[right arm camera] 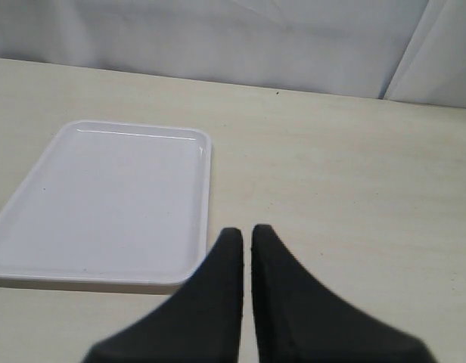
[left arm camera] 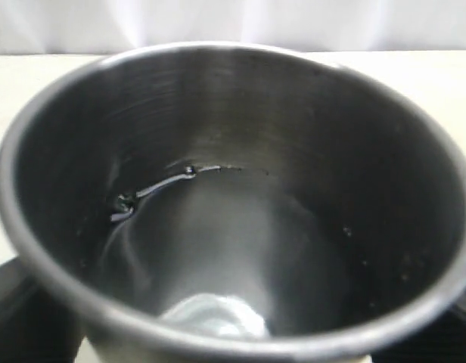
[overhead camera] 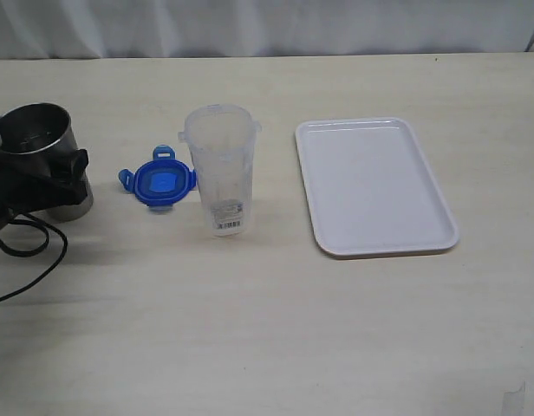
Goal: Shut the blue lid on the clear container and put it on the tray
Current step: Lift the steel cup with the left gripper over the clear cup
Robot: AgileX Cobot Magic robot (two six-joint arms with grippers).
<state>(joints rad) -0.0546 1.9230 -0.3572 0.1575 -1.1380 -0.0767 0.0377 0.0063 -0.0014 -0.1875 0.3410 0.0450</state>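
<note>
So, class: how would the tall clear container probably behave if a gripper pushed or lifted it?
The clear container stands tall on a narrow base, so a push near its rim would probably tip it. It looks empty and thin-walled, so it is likely light and may flex if squeezed. Its smooth plastic sides could be slippery.

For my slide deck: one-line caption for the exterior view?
Blue lid lies beside the uncapped clear container, tray to its right, steel cup at far left.
</note>
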